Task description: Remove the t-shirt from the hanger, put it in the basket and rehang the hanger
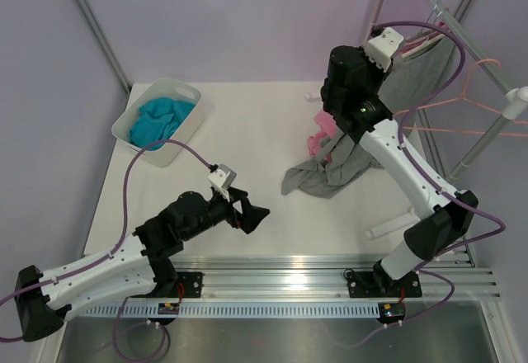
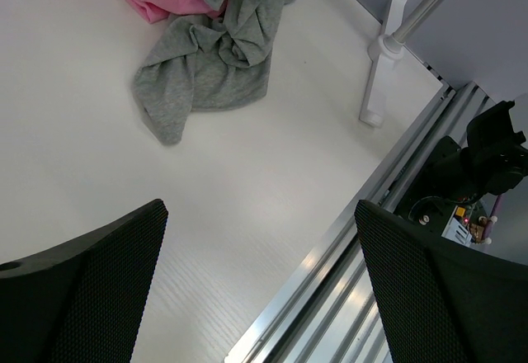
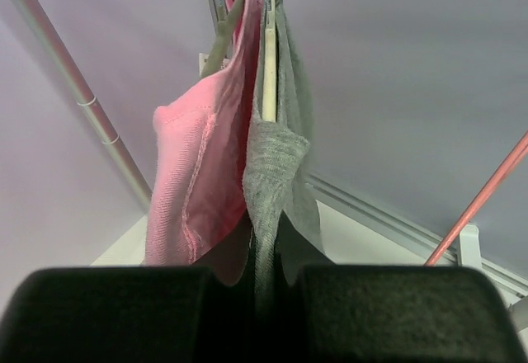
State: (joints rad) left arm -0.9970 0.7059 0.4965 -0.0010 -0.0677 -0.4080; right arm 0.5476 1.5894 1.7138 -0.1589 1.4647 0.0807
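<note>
The grey t-shirt (image 3: 276,157) hangs on the cream hanger (image 3: 269,58) from the rack, beside a pink t-shirt (image 3: 194,173). My right gripper (image 3: 264,285) is shut on a fold of the grey t-shirt just below the hanger. In the top view the right gripper (image 1: 390,54) is raised against the hanging grey t-shirt (image 1: 422,74) at the rack. Grey cloth (image 1: 330,173) lies heaped on the table below; my right arm hides whether it joins the hanging part. My left gripper (image 1: 252,213) is open and empty well over the table, with the grey heap (image 2: 214,58) ahead of it.
Pink cloth (image 1: 322,130) lies by the grey heap. A white bin (image 1: 183,142) with teal cloth (image 1: 158,120) stands at the back left. Thin pink wire hangers (image 1: 478,103) hang on the rack at the right. The rack's white foot (image 2: 384,58) and the aluminium rail (image 1: 330,276) lie near.
</note>
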